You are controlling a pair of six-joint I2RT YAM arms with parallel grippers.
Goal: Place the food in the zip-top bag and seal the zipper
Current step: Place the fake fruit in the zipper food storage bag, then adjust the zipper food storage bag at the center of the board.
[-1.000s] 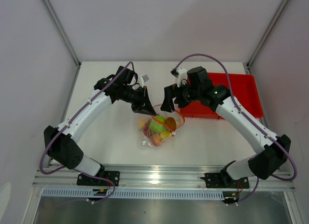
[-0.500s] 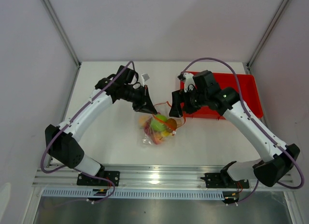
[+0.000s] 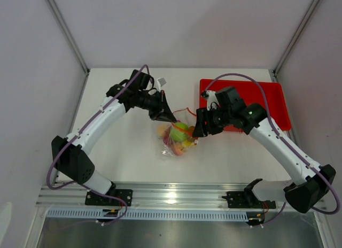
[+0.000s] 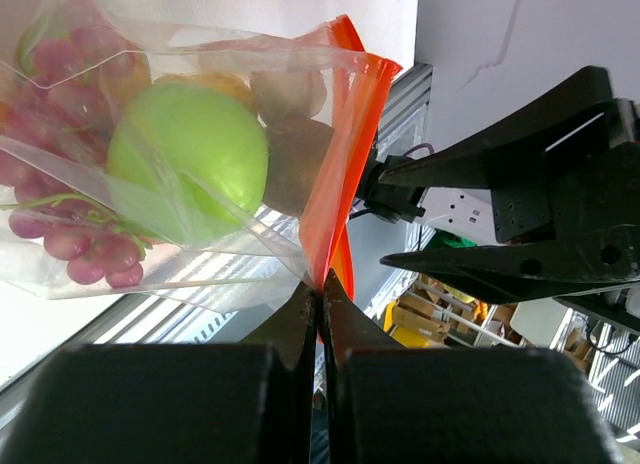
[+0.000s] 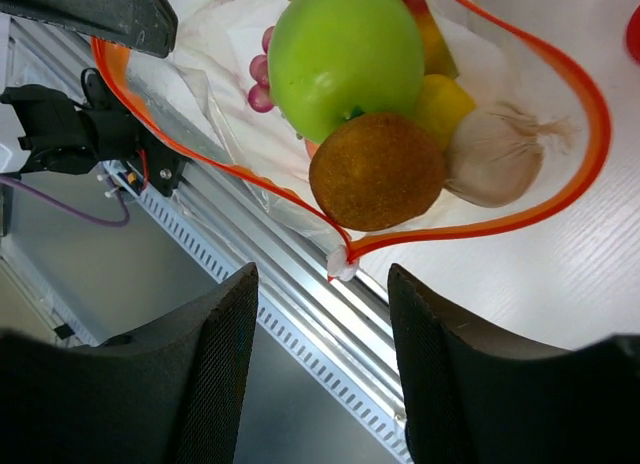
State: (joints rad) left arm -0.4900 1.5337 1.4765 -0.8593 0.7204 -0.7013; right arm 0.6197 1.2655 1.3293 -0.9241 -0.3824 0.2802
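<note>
Bag and contents at mid-worktop: the zip-top bag (image 3: 175, 142) is a clear, crinkled film pouch hanging between the two arms, above the white worktop (image 3: 123, 152) just left of the red tray (image 3: 267, 95). Its mouth faces the far side and its body sags toward the near edge, so the long axis runs far to near, while the mouth edge spans left to right from one gripper to the other. The zipper (image 5: 575, 94), a thin orange-red strip, is unsealed and gapes in a wide loop. Inside sits the food: a smooth, glossy green apple (image 5: 345, 49) uppermost, a round, matt, fuzzy brown kiwi (image 5: 377, 171) against it, a yellow piece (image 5: 445, 104), a pale bulb-shaped piece (image 5: 500, 154) and a cluster of small purple grapes (image 4: 70, 224) pressed to the film. The left gripper (image 3: 170, 118) has its jaws pressed together, pinching one end of the zipper, where the strip folds to a point. The right gripper (image 5: 322, 284) holds its dark, textured jaws spread, one on either side of the strip's opposite end, whose small white nub lies between them without contact.
</note>
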